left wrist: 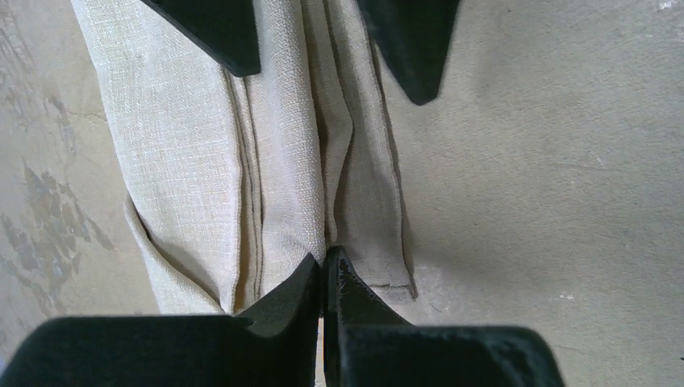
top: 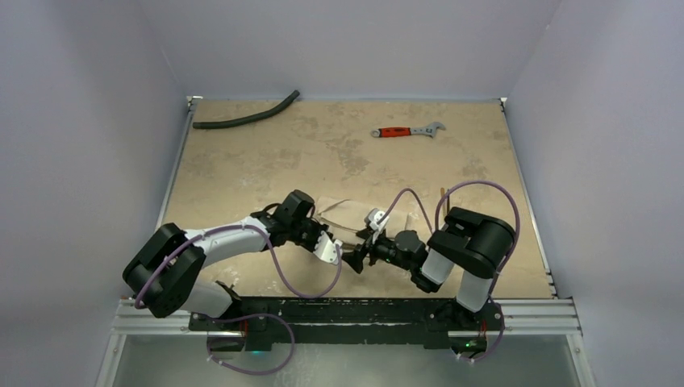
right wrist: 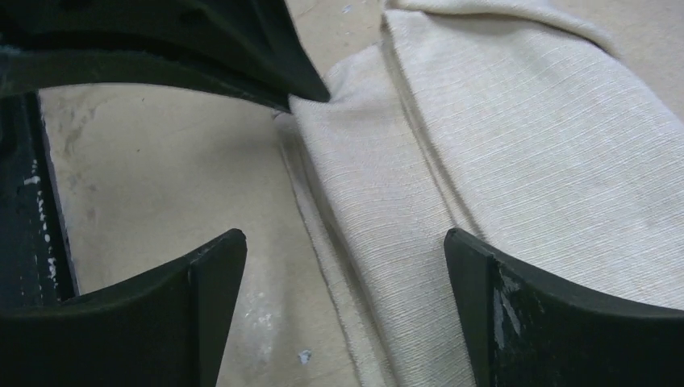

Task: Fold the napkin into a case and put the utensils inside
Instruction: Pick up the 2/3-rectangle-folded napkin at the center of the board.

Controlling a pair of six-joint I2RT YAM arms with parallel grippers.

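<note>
From above I see the folded napkin on the table just below centre frame, with both arms meeting at its lower edge. My left gripper is closed tight, tips against the cloth's edge. My right gripper stands wide, fingers straddling the napkin's layered border.
</note>
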